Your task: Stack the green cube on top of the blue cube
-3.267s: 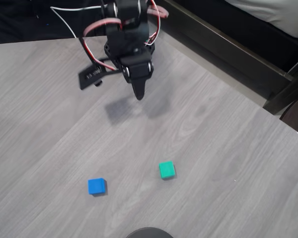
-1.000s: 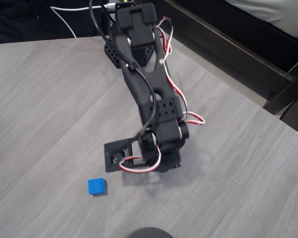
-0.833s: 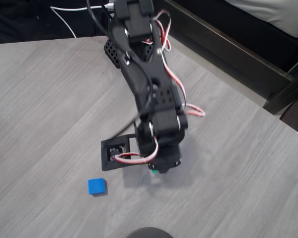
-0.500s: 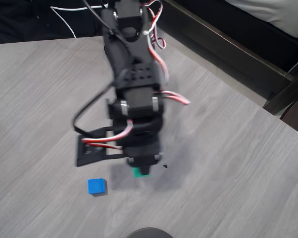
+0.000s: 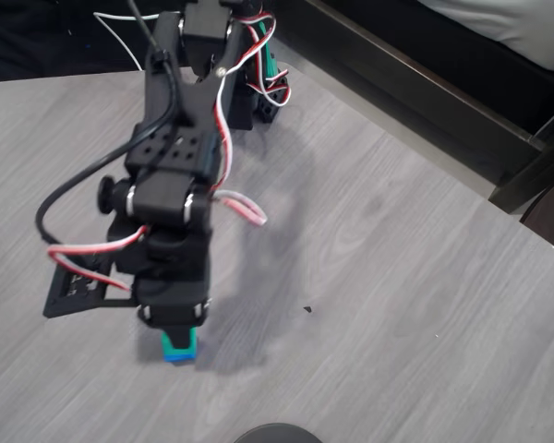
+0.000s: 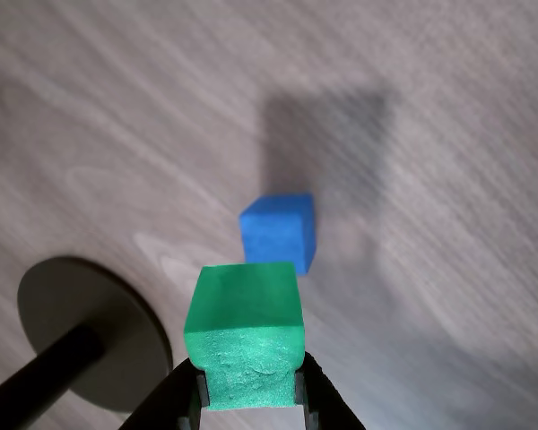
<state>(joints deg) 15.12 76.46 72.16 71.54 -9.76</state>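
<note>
The black arm (image 5: 180, 157) is being extended down across the overhead view, its wrist pointing downward. The gripper (image 6: 249, 394) is being kept clamped on the green cube (image 6: 245, 327), one finger (image 6: 186, 399) pressing each side, clear of the surface.

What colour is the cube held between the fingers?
Teal-green; the green cube shows best in the wrist view, above the blue cube.
</note>
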